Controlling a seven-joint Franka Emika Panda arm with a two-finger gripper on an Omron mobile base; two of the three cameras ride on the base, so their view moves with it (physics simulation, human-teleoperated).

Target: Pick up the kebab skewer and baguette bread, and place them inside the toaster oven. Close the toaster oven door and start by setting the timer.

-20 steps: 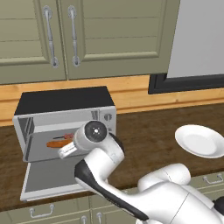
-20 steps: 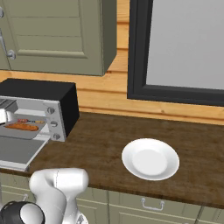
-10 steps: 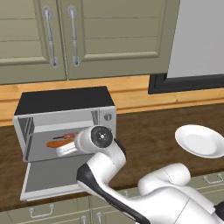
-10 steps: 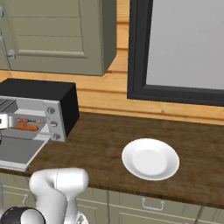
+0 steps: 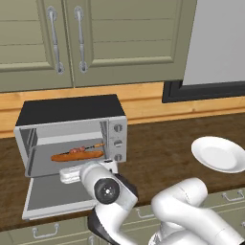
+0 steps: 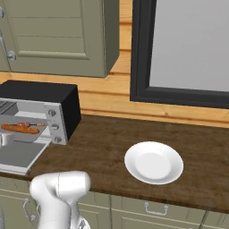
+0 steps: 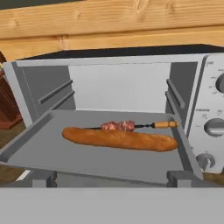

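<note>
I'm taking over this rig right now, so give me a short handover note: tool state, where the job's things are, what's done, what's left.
Tool: open, holding nothing, just in front of the toaster oven.
Baguette bread: lying on the pulled-out oven tray.
Kebab skewer: on the same tray, just behind the baguette and close beside it.
Toaster oven door: dropped fully open, flat toward the counter edge.
White plate: on the counter to the right, nothing on it.
Done: both foods are on the tray.
Left: push the tray in, lift the door shut, then turn the timer knob on the right panel.
</note>
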